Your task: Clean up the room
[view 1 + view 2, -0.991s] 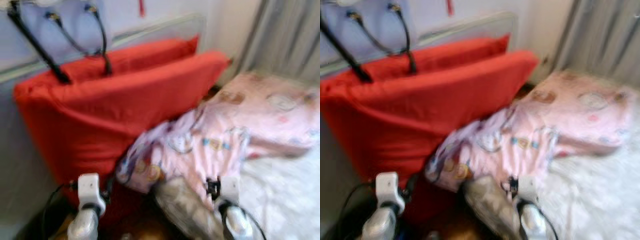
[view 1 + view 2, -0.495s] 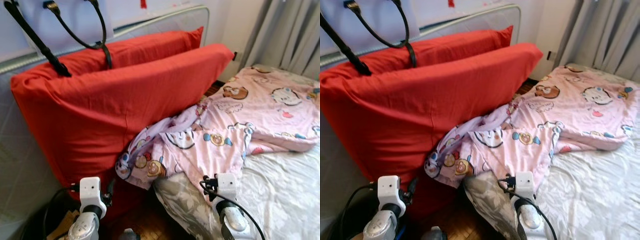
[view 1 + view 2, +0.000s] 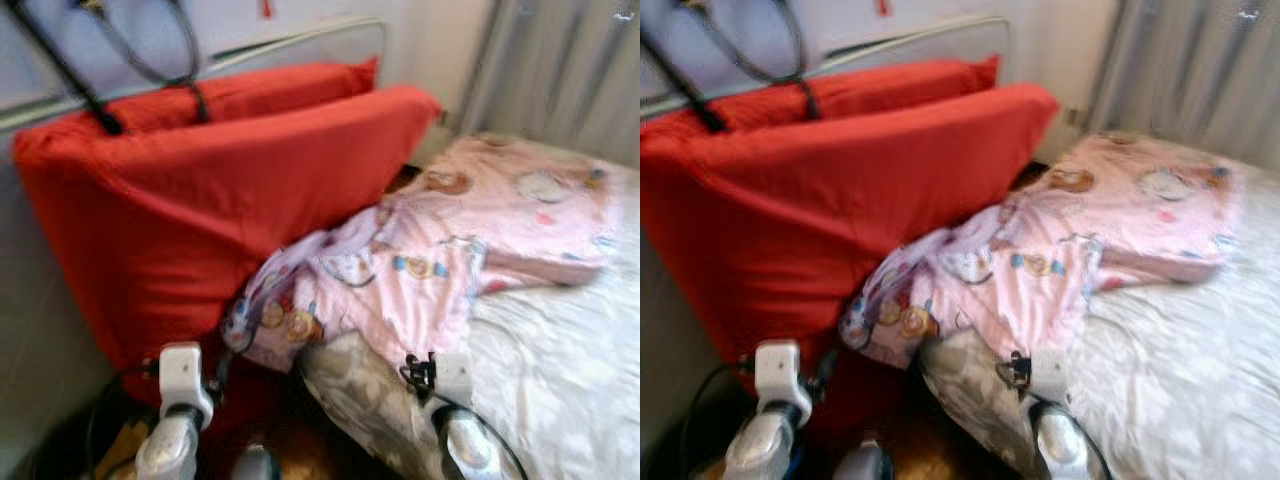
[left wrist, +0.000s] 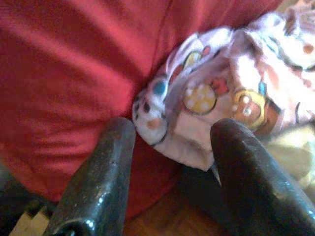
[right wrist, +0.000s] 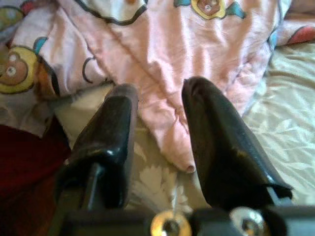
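A pink cartoon-print blanket (image 3: 440,260) lies crumpled across the bed, and one corner hangs off the bed's edge against two big red pillows (image 3: 200,200). My left gripper (image 4: 172,130) is open, its fingers (image 4: 106,167) pointing at that hanging corner (image 4: 206,98) where it meets the red pillow (image 4: 74,64). My right gripper (image 5: 160,91) is open just above a pink fold (image 5: 162,59) of the blanket on the pale floral sheet (image 5: 275,142). Neither holds anything. Both wrists (image 3: 180,380) (image 3: 450,385) sit low at the front of the eye views.
The red pillows lean on an upright grey mattress (image 3: 300,40), with black bag straps (image 3: 150,60) draped over them. Grey curtains (image 3: 560,70) hang at the back right. The white sheet (image 3: 560,370) covers the bed on the right. Wooden floor (image 3: 300,455) shows between bed and pillows.
The head view has shifted slightly and gone blurry again, so the camera moved. Both arms keep the same low pose, and the blanket and pillows lie as before.
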### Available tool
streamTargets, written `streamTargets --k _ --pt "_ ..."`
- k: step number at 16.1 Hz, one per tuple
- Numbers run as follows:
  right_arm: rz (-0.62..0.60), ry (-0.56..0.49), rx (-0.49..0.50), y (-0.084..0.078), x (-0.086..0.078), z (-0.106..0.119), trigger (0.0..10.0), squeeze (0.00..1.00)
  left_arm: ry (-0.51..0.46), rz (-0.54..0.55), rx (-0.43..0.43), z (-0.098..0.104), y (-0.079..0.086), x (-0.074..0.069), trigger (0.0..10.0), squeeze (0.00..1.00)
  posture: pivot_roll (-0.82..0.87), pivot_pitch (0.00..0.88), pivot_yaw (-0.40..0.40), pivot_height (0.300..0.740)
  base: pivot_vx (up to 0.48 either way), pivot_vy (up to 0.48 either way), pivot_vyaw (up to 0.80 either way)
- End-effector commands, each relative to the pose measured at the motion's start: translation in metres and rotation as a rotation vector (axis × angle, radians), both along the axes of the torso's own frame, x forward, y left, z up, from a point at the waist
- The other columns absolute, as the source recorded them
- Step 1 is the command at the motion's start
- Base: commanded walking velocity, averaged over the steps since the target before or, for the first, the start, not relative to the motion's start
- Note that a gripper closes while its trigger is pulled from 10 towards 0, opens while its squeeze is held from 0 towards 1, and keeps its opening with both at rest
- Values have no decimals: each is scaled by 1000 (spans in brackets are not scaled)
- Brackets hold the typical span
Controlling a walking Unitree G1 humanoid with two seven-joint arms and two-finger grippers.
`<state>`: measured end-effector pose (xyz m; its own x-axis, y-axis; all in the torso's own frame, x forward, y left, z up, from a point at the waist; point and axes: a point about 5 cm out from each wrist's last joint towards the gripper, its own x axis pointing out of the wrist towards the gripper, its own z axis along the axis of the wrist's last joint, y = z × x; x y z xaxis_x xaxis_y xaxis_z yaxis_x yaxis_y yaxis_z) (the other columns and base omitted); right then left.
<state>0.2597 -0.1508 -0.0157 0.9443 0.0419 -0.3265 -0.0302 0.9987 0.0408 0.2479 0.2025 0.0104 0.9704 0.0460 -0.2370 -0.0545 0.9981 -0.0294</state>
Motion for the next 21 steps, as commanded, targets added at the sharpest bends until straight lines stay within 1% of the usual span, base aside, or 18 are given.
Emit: streamTargets --k 1,4,6,7,8,14,17,18,21 --pt "1 2 9 2 0 -1 10000 0 18 13 -7 -2 4 -2 10000 0 56 0 3 647 0 0 0" --pt "8 22 -2 3 -1 -2 10000 0 18 9 -8 -2 3 -2 10000 0 57 0 2 647 0 0 0" --pt "22 38 -1 5 -1 -4 10000 0 18 10 -8 -1 3 -2 10000 0 57 0 1 637 0 0 0" --pt "23 12 7 6 -1 -2 10000 0 18 12 -8 -1 3 -2 10000 0 58 0 0 623 0 0 0" --pt "12 -5 19 5 0 0 10000 0 18 13 -7 -1 3 -2 10000 0 58 0 0 623 0 0 0" --pt "12 -4 11 5 0 0 10000 0 16 14 -9 0 4 -1 10000 0 61 0 1 623 0 0 0" --pt "43 -10 1 7 -1 0 10000 0 18 16 -8 0 5 -1 10000 0 61 0 2 623 0 0 0" --pt "46 -25 12 8 0 1 10000 0 18 16 -8 0 5 -1 10000 0 62 0 2 623 0 0 569" --pt "64 -20 8 10 0 1 10000 0 19 14 -7 0 5 0 10000 0 62 0 3 623 0 0 800"
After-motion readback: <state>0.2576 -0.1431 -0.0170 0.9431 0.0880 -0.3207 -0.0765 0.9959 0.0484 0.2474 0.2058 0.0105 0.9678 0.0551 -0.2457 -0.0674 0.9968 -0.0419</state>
